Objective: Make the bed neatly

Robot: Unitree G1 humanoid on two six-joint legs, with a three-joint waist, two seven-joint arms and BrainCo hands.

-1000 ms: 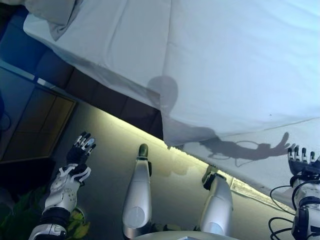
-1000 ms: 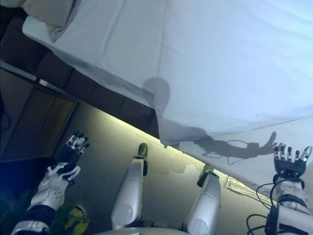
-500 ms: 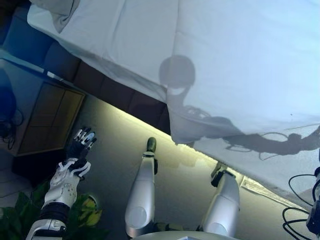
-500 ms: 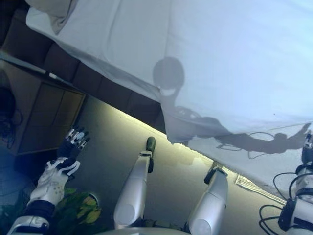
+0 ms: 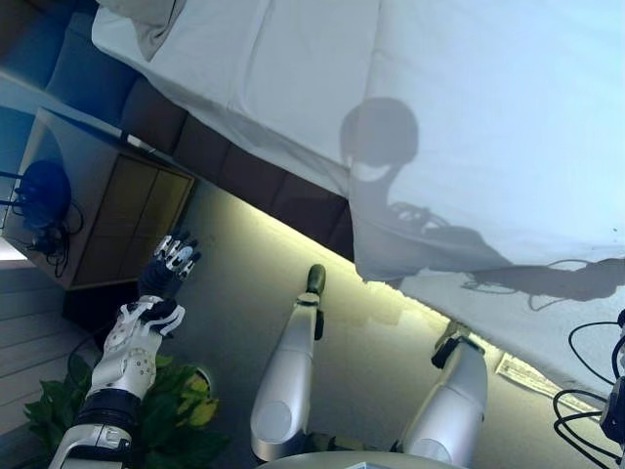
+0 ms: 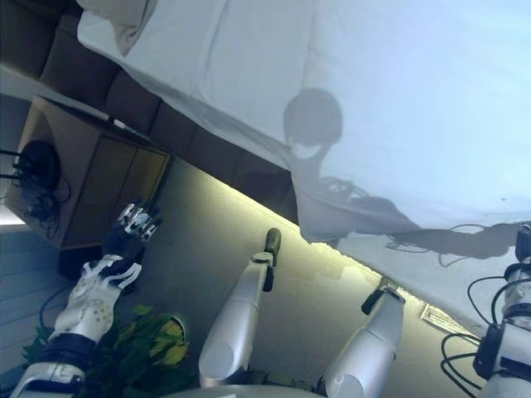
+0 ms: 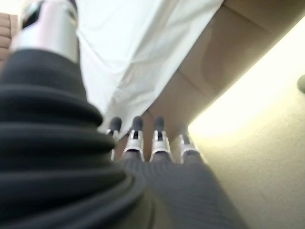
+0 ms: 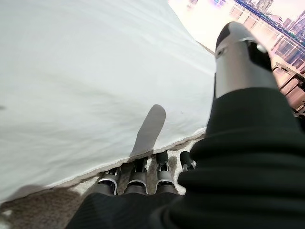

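The bed's white duvet [image 5: 488,127] fills the upper right and lies smooth, and its lower corner [image 5: 376,264] hangs over the dark brown bed base [image 5: 244,171]. A pillow [image 5: 146,20] sits at the top left corner. My left hand [image 5: 164,272] is open and raised over the floor beside the bed, apart from the cloth; its fingers [image 7: 143,140] are straight. My right hand [image 8: 138,183] shows at the far right edge [image 6: 523,247]. It is open, its fingers straight by the duvet's edge [image 8: 86,157], holding nothing.
A wooden nightstand [image 5: 107,205] with a dark object and cables [image 5: 44,195] on top stands left of the bed. A green plant [image 5: 166,410] sits on the floor under my left arm. A white paper [image 5: 532,371] lies on the floor by the bed.
The camera has moved, bringing the nightstand and plant further into view. My right hand has slipped to the right edge of the eye views. My left hand stays raised and open.
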